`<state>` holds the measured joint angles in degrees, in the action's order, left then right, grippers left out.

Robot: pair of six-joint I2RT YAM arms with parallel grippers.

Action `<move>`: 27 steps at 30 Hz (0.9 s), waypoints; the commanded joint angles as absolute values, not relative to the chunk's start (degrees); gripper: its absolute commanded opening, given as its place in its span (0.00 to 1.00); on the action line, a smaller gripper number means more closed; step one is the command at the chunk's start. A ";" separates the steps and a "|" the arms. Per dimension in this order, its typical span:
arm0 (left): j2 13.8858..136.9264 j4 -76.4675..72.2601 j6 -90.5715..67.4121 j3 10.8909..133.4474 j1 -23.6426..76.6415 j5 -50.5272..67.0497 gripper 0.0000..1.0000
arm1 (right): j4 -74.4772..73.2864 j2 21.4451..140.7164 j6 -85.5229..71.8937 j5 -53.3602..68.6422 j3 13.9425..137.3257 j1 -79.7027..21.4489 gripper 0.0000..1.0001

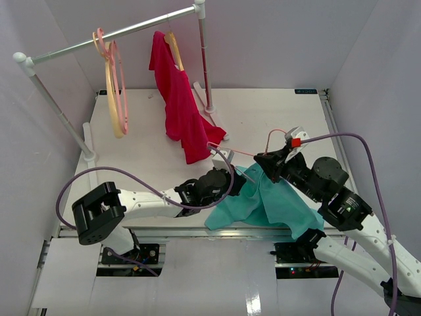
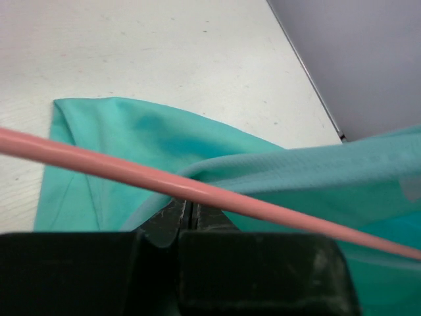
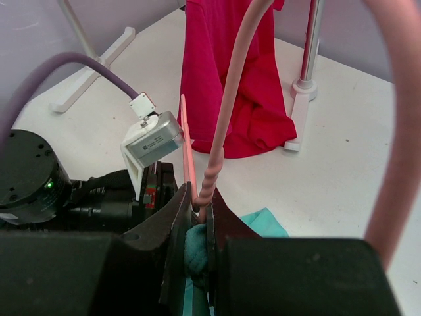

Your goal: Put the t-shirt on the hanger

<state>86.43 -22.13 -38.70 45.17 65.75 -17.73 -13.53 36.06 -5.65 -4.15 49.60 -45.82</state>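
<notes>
The teal t-shirt (image 1: 276, 204) hangs bunched from my right gripper (image 1: 266, 161) down to the table's near edge. That gripper (image 3: 200, 207) is shut on the twisted neck of the pink hanger (image 3: 230, 99) with a wad of t-shirt (image 3: 197, 253) pinched between the jaws. The hanger (image 1: 240, 152) juts left, its hook curling above. My left gripper (image 1: 240, 183) reaches in from the left to the shirt's upper edge. In the left wrist view its jaws (image 2: 185, 209) are shut at a fold of the t-shirt (image 2: 151, 138), just under the hanger bar (image 2: 197, 191).
A clothes rail (image 1: 112, 33) stands at the back left with cream and pink hangers (image 1: 115, 92) and a red garment (image 1: 181, 112) trailing onto the table. The rail's post (image 3: 306, 79) and foot (image 1: 92, 164) rest on the table.
</notes>
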 commanded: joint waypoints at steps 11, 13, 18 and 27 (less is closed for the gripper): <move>62.63 0.15 -37.80 43.64 58.38 -23.65 0.00 | -14.28 29.20 -0.53 -4.88 48.21 -45.88 0.08; 61.18 4.03 -37.70 45.16 53.82 -19.20 0.00 | -14.28 27.57 0.65 -2.08 47.89 -45.84 0.08; 57.68 12.91 -34.66 52.29 47.38 -15.78 0.00 | -14.17 22.95 2.95 -2.05 47.43 -45.86 0.08; 59.44 19.04 -32.36 58.49 39.05 -8.74 0.00 | -18.03 22.13 5.84 1.88 50.66 -45.88 0.08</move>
<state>59.68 12.50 -35.03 55.79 44.03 -7.59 -16.11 23.46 2.22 2.63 47.12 -46.04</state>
